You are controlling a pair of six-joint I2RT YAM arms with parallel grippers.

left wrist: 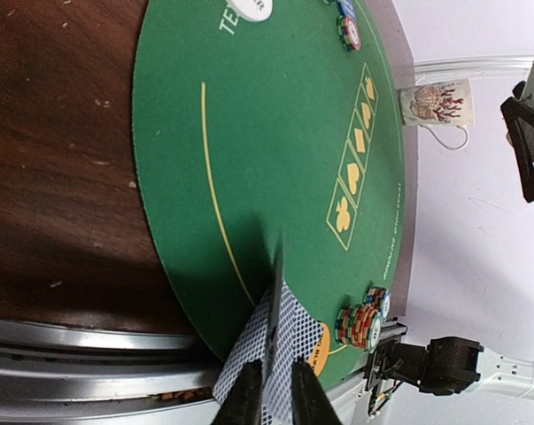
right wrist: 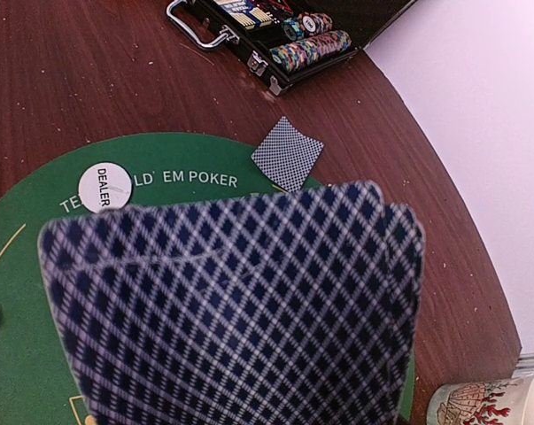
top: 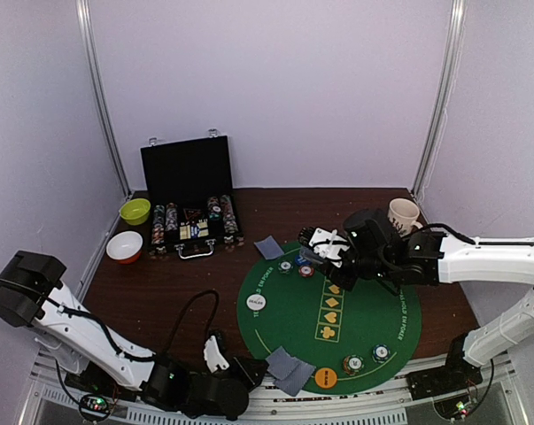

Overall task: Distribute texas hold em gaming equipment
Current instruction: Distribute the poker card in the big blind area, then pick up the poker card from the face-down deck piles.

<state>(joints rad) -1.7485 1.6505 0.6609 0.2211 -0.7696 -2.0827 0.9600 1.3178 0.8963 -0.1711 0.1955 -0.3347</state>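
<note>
The left pincer (left wrist: 274, 382), bottom of its wrist view, pinches cards (left wrist: 289, 323) at the green mat's (left wrist: 249, 133) edge, while the right pincer (top: 324, 243), centre-right overhead, grips a deck (right wrist: 240, 310) above it.

Pinches a playing card (left wrist: 275, 292) edge-on in the left gripper (left wrist: 274, 370), over a blue-checked card (left wrist: 293, 323) lying at the green mat's (left wrist: 249, 133) rim, just beside an orange disc (left wrist: 318, 347) and stacked poker chips (left wrist: 359, 323), cream mug (left wrist: 437, 102) well beyond.
</note>
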